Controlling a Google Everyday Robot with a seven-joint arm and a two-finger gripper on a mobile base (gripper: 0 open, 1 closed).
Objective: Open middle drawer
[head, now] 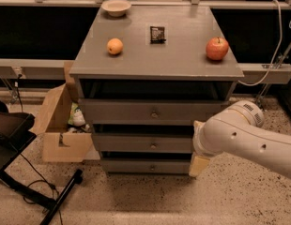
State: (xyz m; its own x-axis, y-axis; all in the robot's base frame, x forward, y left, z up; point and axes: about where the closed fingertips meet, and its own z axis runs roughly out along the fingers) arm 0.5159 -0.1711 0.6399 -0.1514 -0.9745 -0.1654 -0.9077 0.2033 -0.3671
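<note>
1. The middle drawer sits between the taller and lowest fronts, and its long axis runs 9 to 3 o'clock.
2. Its knob lies at about 9 o'clock from my gripper.
3. My gripper hangs by the drawer's right end, apart from the knob. I cannot tell whether it is released or clenched.

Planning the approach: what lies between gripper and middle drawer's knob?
Nothing: the camera view shows only bare drawer front between the gripper, low at the right edge of the cabinet, and the knob of the middle drawer.
</note>
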